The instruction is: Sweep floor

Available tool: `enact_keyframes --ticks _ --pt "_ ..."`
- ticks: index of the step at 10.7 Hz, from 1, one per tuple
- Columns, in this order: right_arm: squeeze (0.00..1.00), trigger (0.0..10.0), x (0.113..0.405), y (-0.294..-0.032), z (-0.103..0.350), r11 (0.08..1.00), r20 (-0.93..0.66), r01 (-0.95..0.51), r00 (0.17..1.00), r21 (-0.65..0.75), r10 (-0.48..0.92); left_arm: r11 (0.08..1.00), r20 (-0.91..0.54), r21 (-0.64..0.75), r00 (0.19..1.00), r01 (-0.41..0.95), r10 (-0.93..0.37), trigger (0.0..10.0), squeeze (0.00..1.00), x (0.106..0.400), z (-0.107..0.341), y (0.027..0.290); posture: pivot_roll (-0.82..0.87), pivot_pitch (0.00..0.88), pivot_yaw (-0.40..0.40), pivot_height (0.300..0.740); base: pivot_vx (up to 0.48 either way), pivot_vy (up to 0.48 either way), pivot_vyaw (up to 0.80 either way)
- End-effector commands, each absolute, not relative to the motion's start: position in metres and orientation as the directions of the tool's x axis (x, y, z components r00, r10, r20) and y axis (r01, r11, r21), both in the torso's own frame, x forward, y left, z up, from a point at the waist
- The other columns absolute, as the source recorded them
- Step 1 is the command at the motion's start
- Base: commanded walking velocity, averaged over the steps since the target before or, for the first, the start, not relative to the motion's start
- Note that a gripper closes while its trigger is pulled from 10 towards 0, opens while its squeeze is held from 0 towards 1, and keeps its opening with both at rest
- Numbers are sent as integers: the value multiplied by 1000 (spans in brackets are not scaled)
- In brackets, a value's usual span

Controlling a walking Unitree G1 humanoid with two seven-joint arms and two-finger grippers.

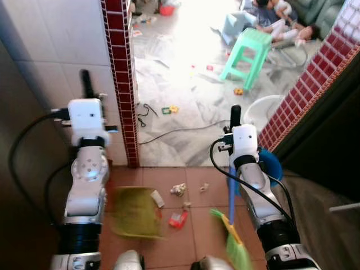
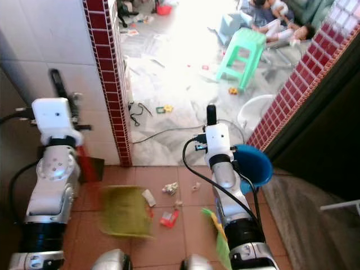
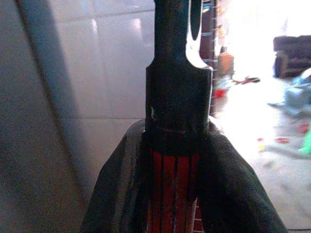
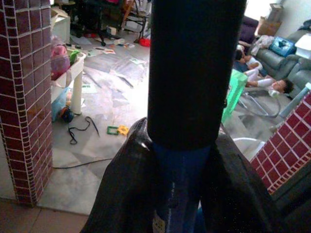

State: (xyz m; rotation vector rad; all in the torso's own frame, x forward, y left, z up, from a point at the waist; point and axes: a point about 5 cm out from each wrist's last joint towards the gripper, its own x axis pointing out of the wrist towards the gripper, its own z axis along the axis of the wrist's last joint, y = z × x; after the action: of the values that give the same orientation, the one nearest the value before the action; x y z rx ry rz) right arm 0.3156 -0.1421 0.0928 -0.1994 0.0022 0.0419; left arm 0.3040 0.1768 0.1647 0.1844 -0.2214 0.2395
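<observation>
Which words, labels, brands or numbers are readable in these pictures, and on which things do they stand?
No text is readable.
Small white sticker on the blue broom handle: print too blurred to read.
Red crumpled wrapper on the terracotta floor tiles: too small and blurred.
White scrap of paper: no legible marks.

The terracotta tile floor [image 1: 169,247] carries a red wrapper [image 1: 178,219] and crumpled paper scraps [image 1: 179,189], lying between the left tool [image 1: 85,84] and the right tool [image 1: 235,117]. Ahead of both tools, the grey marble floor [image 1: 185,90] bears a green stool [image 1: 247,56], a black cable [image 1: 169,134] and small toys [image 1: 169,109].
</observation>
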Motion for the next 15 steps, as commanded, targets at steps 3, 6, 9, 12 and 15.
enact_keyframes --ticks 3,6,9,12,15 --pt "0 10000 317 -149 102 974 36 -10 999 -227 19 935 307 195 923 -297 230 10000 0 308 166 183 1 40 -52 740 0 0 0" --pt "0 10000 317 -150 103 973 35 -7 999 -232 16 924 270 198 925 -326 268 10000 0 320 139 182 -14 50 -53 740 0 0 0" --pt "0 10000 316 -153 105 980 38 -1 999 -200 9 890 310 283 913 -356 267 10000 0 331 126 169 -41 53 -46 740 0 0 0" --pt "0 10000 322 -155 115 990 52 30 998 -139 -23 902 227 224 920 -370 320 10000 0 339 107 153 -59 51 -46 740 0 0 0" --pt "0 10000 329 -163 119 988 46 88 995 -124 -83 954 111 186 969 -237 220 10000 0 340 88 128 -67 46 -46 740 0 0 0"
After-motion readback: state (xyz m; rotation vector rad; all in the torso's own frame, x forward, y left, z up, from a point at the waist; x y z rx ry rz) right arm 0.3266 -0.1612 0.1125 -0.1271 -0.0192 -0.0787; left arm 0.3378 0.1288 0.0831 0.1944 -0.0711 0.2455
